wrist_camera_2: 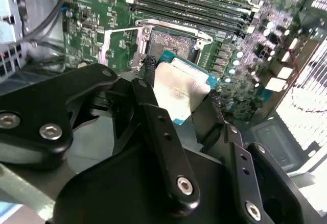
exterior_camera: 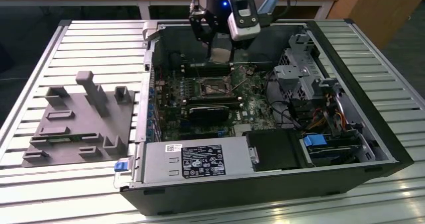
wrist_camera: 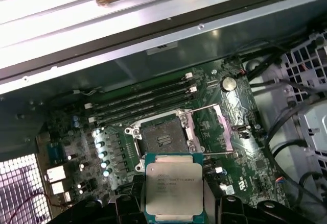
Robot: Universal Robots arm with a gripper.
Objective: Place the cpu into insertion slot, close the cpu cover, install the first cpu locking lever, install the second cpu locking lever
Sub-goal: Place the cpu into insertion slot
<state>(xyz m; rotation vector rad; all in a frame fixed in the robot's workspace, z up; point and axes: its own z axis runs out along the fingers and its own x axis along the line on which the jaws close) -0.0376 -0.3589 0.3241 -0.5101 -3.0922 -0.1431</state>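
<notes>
My gripper (wrist_camera_2: pixel 181 81) is shut on the cpu (wrist_camera_2: pixel 179 94), a flat square chip with a silvery top, held by its edges between the black fingers (wrist_camera_2: pixel 153 112). In the first wrist view the cpu (wrist_camera: pixel 174 187) hangs above the board, just short of the insertion slot (wrist_camera: pixel 163 140), which lies bare and dark. The cpu cover (wrist_camera: pixel 227 127) is swung open beside the slot. In the exterior view the gripper (exterior_camera: pixel 220 52) hovers inside the open computer case, above and a little behind the insertion slot (exterior_camera: pixel 212 87).
Long black memory slots (wrist_camera: pixel 143 104) run along one side of the socket. A black card (exterior_camera: pixel 209 112), a power supply (exterior_camera: pixel 192 162) and a drive cage (exterior_camera: pixel 312 79) crowd the case. A grey fixture block (exterior_camera: pixel 79 119) stands on the slatted table at the exterior view's left.
</notes>
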